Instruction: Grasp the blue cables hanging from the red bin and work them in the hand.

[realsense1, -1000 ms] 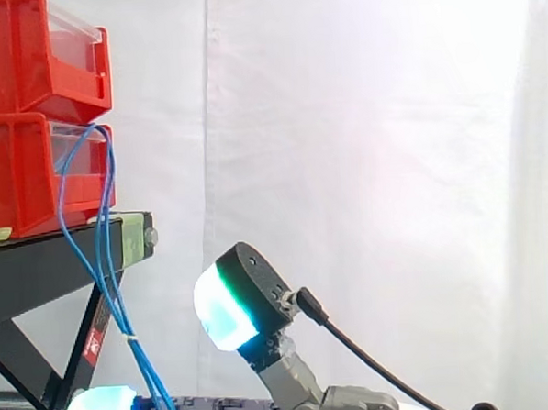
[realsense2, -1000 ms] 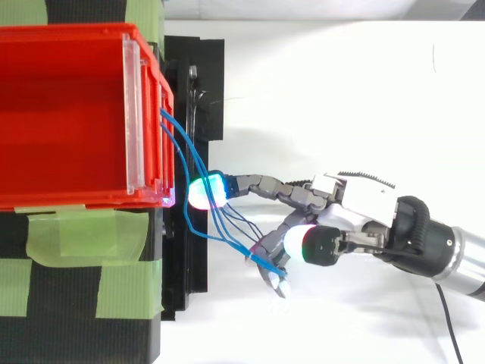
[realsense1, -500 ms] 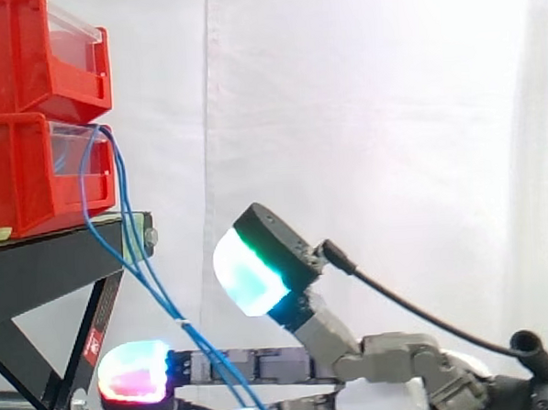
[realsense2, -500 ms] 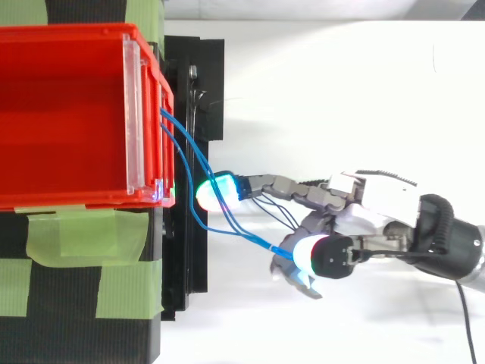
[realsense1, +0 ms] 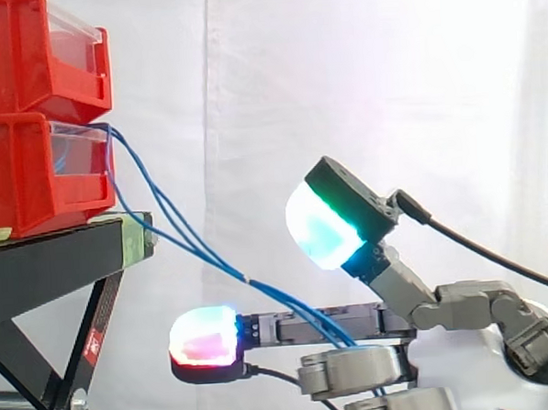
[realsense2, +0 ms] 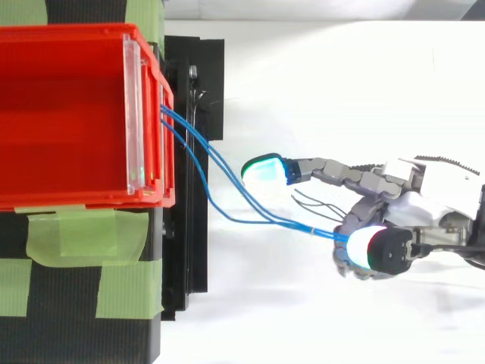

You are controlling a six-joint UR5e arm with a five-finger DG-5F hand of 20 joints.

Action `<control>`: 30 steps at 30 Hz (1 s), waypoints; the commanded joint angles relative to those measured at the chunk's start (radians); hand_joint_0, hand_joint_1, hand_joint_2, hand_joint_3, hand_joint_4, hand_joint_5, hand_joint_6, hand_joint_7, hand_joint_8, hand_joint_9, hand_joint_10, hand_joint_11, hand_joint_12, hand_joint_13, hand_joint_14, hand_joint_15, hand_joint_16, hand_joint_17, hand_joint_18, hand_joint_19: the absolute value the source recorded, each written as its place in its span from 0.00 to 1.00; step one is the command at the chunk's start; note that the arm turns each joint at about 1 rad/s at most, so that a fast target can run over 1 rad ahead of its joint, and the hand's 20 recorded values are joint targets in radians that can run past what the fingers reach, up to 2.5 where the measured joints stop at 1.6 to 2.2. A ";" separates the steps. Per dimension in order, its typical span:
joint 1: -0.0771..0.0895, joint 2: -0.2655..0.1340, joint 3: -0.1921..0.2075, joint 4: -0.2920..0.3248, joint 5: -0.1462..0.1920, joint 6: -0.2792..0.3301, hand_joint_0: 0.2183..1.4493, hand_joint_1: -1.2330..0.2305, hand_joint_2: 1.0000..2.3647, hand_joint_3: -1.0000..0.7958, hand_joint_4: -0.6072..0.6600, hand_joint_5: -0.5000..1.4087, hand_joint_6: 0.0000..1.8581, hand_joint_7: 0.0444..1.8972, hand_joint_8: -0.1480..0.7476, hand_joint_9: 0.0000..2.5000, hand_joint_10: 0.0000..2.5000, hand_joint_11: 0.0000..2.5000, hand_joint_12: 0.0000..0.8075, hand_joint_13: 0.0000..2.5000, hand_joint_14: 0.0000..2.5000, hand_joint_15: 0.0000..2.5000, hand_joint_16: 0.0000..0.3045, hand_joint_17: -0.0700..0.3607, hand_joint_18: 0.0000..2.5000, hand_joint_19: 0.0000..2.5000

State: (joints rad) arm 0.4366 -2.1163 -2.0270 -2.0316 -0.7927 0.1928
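Blue cables (realsense1: 250, 281) come out of the front of the lower red bin (realsense1: 24, 172) and run down and to the right, pretty taut, straight into the robot hand (realsense1: 457, 372). From the side you can see there are two red bins stacked on the black stand (realsense1: 47, 258), and that the upper bin (realsense1: 27, 53) has nothing hanging from it. That view also gives the slope: the cables leave the bin high up, clear the edge of the stand and end well below it at the hand, in front of the white curtain (realsense1: 341, 73).

The top view tells you different stuff. Looking down, the cables (realsense2: 303, 227) leave the bin by its clear front panel (realsense2: 132, 114) as separate strands, spread a bit over the stand, then bunch together just before the hand (realsense2: 432, 201). You also get the green tape (realsense2: 76, 235) stuck on the stand next to the bin, which the side camera barely catches.

As for the grip, the hand has hold of the cables. From above, the bundle ends right where curled fingers close up beside a fingertip (realsense2: 364, 254) glowing white, green and red. One finger is stretched out straight toward the bin, its pad (realsense2: 265, 168) glowing cyan-green, apart from the cables. In the side view another pad (realsense1: 326, 225) sticks up above the rest, cyan-green, and the straight finger's pad (realsense1: 203, 342) glows pink-red, below the cables.
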 commanded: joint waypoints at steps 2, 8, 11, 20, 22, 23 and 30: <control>0.007 0.024 -0.009 -0.012 0.012 0.002 0.45 0.45 0.00 0.00 0.63 0.14 0.00 0.32 0.50 0.41 0.40 0.68 0.54 0.50 0.47 0.59 0.23 0.53 0.48 0.48; 0.008 0.064 -0.009 -0.073 0.024 0.002 0.46 0.44 0.00 0.00 0.65 0.21 0.00 0.39 0.50 0.36 0.70 0.66 0.54 0.47 0.68 0.55 0.22 0.51 0.50 0.53; 0.011 0.090 -0.007 -0.105 0.033 0.002 0.47 0.44 0.00 0.00 0.66 0.25 0.00 0.44 0.51 0.34 0.84 0.67 0.54 0.46 0.74 0.54 0.21 0.50 0.51 0.54; 0.008 0.090 -0.001 -0.121 0.087 0.020 0.47 0.44 0.00 0.00 0.68 0.31 0.01 0.50 0.53 0.30 1.00 0.74 0.53 0.43 0.91 0.54 0.20 0.48 0.54 0.57; 0.005 0.090 0.011 -0.127 0.092 0.036 0.47 0.44 0.00 0.00 0.68 0.33 0.01 0.51 0.53 0.28 1.00 0.76 0.53 0.43 0.95 0.54 0.20 0.47 0.55 0.58; -0.001 0.090 0.027 -0.139 0.090 0.053 0.47 0.44 0.00 0.00 0.68 0.34 0.01 0.52 0.53 0.28 1.00 0.76 0.53 0.43 0.96 0.54 0.20 0.48 0.55 0.57; -0.013 0.090 0.085 -0.334 0.075 0.155 0.49 0.43 0.00 0.00 0.66 0.38 0.01 0.59 0.54 0.27 1.00 0.84 0.53 0.42 1.00 0.55 0.19 0.46 0.57 0.59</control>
State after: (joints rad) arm 0.4280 -2.0264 -1.9669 -2.2491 -0.7082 0.2984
